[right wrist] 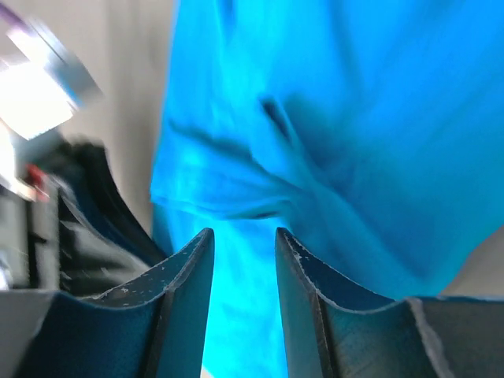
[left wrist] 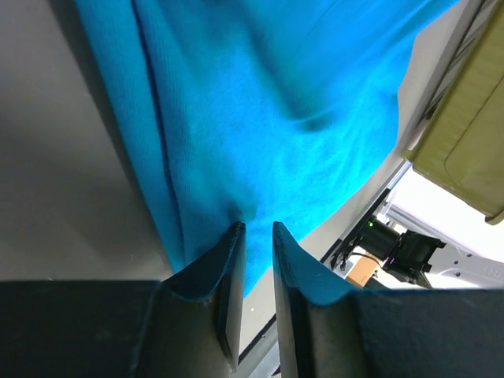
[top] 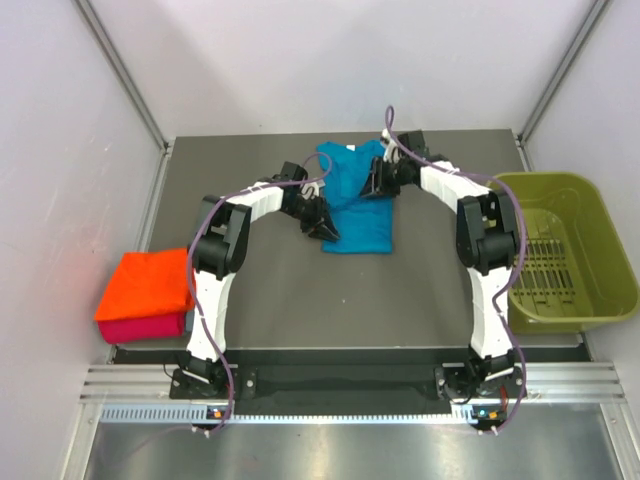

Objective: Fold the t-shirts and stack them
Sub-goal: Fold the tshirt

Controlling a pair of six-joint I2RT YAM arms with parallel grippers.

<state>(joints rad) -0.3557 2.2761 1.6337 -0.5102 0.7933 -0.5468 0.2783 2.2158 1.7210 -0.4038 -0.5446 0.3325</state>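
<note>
Two shirts stacked, the third mid-fold.

Nearest, at the left edge of the table (top: 300, 300), the orange shirt (top: 148, 282) lies folded on top of the pink shirt (top: 140, 328), so that part looks done. Farther back, mid-table, the teal shirt (top: 358, 215) lies partly folded, well apart from the stack. The left gripper (left wrist: 258, 228) has its jaws nearly together over the shirt's smooth edge and appears to pinch nothing. The right gripper (right wrist: 244, 232) hovers over the shirt's far part with jaws apart, apparently holding nothing. The basket (top: 545, 180) on the right looks empty. What is left, by this view, is finishing the teal fold and carrying that shirt onto the stack.
</note>
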